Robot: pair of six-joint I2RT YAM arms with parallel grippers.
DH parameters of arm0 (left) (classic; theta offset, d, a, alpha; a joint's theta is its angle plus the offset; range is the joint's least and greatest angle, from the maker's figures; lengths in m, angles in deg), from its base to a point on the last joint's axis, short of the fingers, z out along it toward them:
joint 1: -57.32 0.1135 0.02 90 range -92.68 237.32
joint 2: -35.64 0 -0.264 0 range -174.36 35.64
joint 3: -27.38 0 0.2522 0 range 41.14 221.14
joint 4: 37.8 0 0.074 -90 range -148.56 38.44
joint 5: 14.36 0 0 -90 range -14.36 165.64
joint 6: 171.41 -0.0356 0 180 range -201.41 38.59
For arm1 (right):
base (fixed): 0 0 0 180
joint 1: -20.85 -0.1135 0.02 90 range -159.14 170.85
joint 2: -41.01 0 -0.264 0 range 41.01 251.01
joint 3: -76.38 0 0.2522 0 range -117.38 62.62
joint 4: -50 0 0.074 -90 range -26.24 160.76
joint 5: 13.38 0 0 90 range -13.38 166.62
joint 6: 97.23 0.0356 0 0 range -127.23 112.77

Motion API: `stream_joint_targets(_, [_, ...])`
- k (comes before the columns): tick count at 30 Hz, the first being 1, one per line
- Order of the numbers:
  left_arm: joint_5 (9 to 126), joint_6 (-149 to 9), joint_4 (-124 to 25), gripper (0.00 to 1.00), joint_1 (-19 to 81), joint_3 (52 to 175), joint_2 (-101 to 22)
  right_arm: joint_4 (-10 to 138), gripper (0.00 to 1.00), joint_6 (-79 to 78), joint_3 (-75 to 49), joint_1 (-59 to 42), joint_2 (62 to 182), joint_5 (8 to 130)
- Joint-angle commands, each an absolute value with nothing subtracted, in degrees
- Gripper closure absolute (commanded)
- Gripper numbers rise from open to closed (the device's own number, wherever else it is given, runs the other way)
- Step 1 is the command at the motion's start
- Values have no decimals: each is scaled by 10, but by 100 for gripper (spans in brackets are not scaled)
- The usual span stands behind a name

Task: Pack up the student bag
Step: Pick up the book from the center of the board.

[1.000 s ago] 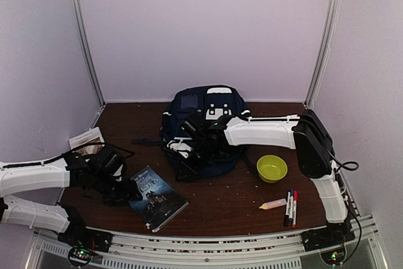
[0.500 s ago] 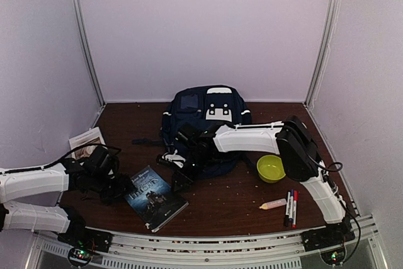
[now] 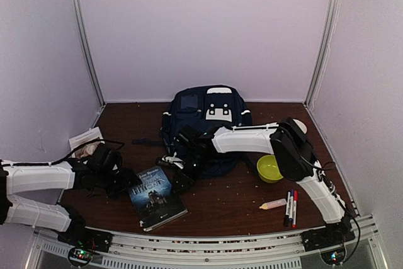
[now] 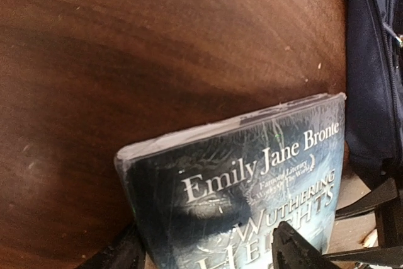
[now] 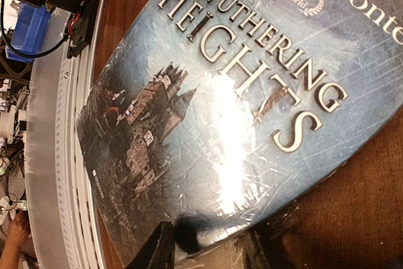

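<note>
The student bag [image 3: 208, 121] is a navy backpack lying at the back middle of the table; its edge shows in the left wrist view [image 4: 371, 92]. A dark paperback, Wuthering Heights [image 3: 155, 196], lies flat in front of it. My left gripper [image 3: 124, 184] is at the book's left side, open [image 4: 208, 234]. One finger is beside the spine and the other over the cover [image 4: 252, 181]. My right gripper [image 3: 181, 179] is at the book's far right edge. It stands open [image 5: 214, 231] astride that edge of the cover [image 5: 239, 92].
A yellow-green bowl [image 3: 271, 168] stands right of the bag. A small cream tube [image 3: 273, 204] and a few markers [image 3: 291, 207] lie at the front right. A booklet [image 3: 86, 138] lies at the left wall. The metal rail [image 3: 208, 247] runs along the near edge.
My right gripper has come down off the bag's front to the book's right edge. My left gripper has closed in on the book's left side. The book has turned slightly.
</note>
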State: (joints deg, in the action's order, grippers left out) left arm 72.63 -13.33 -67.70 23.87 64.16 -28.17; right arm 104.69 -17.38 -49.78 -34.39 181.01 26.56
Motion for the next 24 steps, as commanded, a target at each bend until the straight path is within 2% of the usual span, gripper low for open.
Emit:
stream_joint_targets(1, [684, -122, -635, 28, 237, 621, -308, 1009, 65, -194, -461, -346, 1801, 264])
stream_joint_targets(10, [647, -86, -558, 24, 237, 586, -326, 885, 70, -187, -350, -346, 1714, 278])
stream_joint_targets(24, [635, -88, -531, 25, 237, 579, -338, 795, 67, -91, -323, -345, 1641, 233])
